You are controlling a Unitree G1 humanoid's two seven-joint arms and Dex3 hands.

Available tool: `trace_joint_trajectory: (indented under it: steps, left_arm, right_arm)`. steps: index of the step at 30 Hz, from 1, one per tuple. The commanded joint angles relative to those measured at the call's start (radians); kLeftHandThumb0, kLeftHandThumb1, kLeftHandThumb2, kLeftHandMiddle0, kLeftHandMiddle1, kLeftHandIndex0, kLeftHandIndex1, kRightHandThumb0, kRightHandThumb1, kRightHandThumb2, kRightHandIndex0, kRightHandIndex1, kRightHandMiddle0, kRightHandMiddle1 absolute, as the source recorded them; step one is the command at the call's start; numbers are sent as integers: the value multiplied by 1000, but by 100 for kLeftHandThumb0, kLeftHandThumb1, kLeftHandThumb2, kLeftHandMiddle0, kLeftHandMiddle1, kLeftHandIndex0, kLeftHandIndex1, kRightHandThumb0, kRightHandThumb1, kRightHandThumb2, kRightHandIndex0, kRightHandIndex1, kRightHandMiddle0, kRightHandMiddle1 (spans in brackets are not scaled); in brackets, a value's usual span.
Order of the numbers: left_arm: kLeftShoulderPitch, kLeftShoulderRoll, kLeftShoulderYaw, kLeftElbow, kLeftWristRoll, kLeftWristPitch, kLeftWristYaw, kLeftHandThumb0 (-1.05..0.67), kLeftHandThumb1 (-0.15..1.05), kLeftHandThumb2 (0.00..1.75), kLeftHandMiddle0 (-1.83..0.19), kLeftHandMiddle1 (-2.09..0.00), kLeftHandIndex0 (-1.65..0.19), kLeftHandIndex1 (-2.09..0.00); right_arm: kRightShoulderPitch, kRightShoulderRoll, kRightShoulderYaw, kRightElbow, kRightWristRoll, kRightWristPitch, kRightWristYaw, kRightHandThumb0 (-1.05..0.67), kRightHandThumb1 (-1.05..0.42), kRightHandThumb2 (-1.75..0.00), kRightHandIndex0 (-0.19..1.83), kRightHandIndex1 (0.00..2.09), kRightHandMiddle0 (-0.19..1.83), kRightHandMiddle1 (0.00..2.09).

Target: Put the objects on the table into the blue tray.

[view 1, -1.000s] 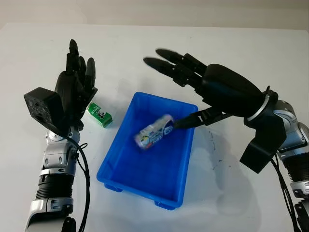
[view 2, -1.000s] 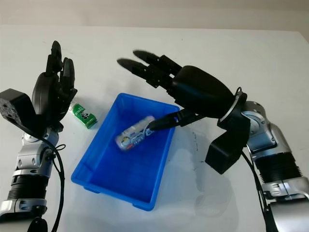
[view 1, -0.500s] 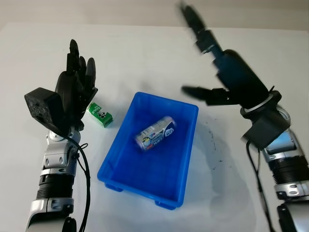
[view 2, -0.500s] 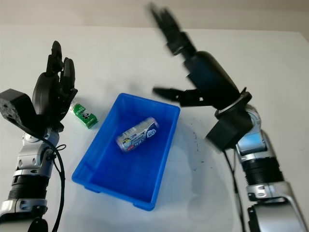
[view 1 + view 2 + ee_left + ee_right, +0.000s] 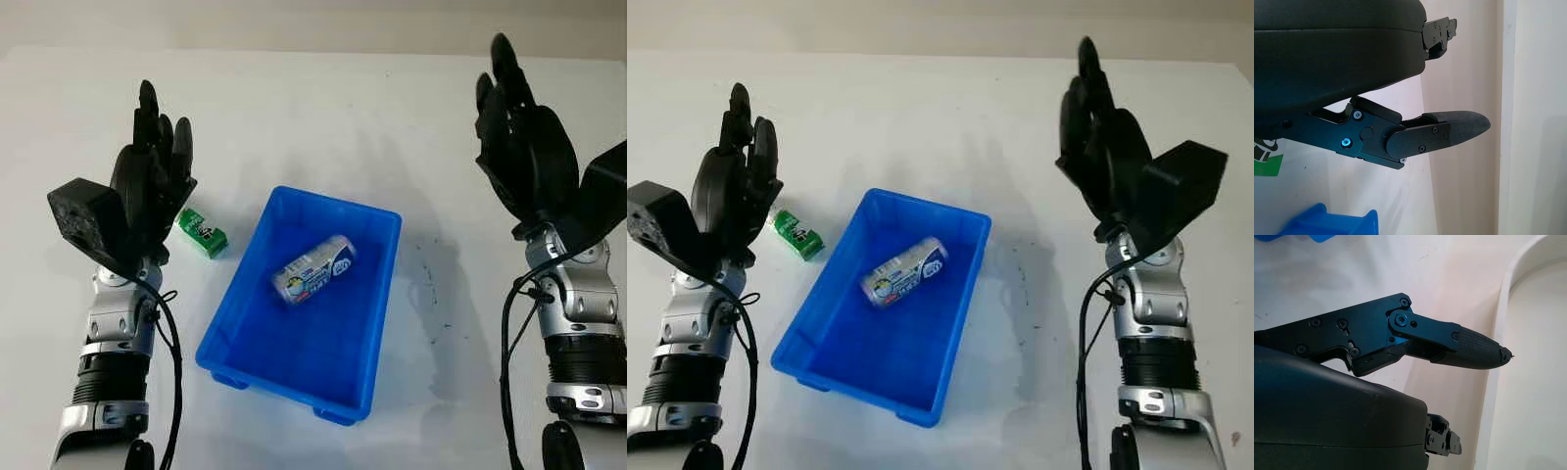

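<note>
The white table [image 5: 323,108] carries the blue tray [image 5: 338,387], in which a white-and-blue printed can [image 5: 313,269] lies on its side; its label text is not legible. A small green carton [image 5: 203,232] with unreadable markings lies on the table just beside the raised left hand [image 5: 152,186], which is open and holds nothing. The right hand [image 5: 524,152] is raised well apart from the tray, open and holding nothing.

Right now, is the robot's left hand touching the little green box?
Apart. In the right eye view, the open left hand hides part of the green box, but the hand is raised above the table.

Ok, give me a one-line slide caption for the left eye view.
Bottle in the blue tray, green box outside beside it, left robot hand and right robot hand raised open.
</note>
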Motion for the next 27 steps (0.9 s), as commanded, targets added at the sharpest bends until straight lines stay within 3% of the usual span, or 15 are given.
trace_joint_trajectory:
  steps: [1, 9, 13, 22, 24, 26, 27]
  left_arm:
    - [-10, 15, 0, -4, 2, 3, -6, -69, 105, 58, 19, 0, 19, 0]
    - [-12, 32, -2, -14, 14, 13, -10, -70, 105, 59, 19, 0, 19, 0]
    - [-30, 98, 9, -43, 21, 22, -34, -64, 105, 52, 18, -2, 18, -1]
    - [-107, 460, -13, -84, 168, 38, -227, -65, 103, 12, 9, -6, 8, -7]
    - [-111, 560, -59, -131, 277, 69, -266, -68, 98, 7, 5, -8, 3, -8]
    - [-126, 636, -101, -160, 358, 87, -318, -61, 94, 4, 1, -8, -1, -9]
    - [-143, 672, -127, -158, 395, 79, -352, -48, 86, 3, -4, -8, -6, -10]
  right_arm:
    - [2, 7, -13, 0, -4, 0, -4, -79, -105, -67, -19, 0, -19, 0]
    - [7, 18, -15, -2, -13, -2, 8, -78, -105, -69, -19, 0, -19, 0]
    - [14, 23, -13, -21, -12, 19, 11, -78, -105, -71, -19, 0, -19, 0]
    - [40, 46, -11, -68, -1, 44, 16, -78, -105, -72, -19, 0, -19, 0]
    - [41, 55, -11, -72, -3, 48, 11, -78, -105, -72, -19, 0, -19, 0]
    - [41, 62, -10, -76, -4, 56, 6, -79, -105, -72, -19, 0, -19, 0]
    - [41, 66, -9, -78, -4, 61, 4, -79, -105, -72, -19, 0, -19, 0]
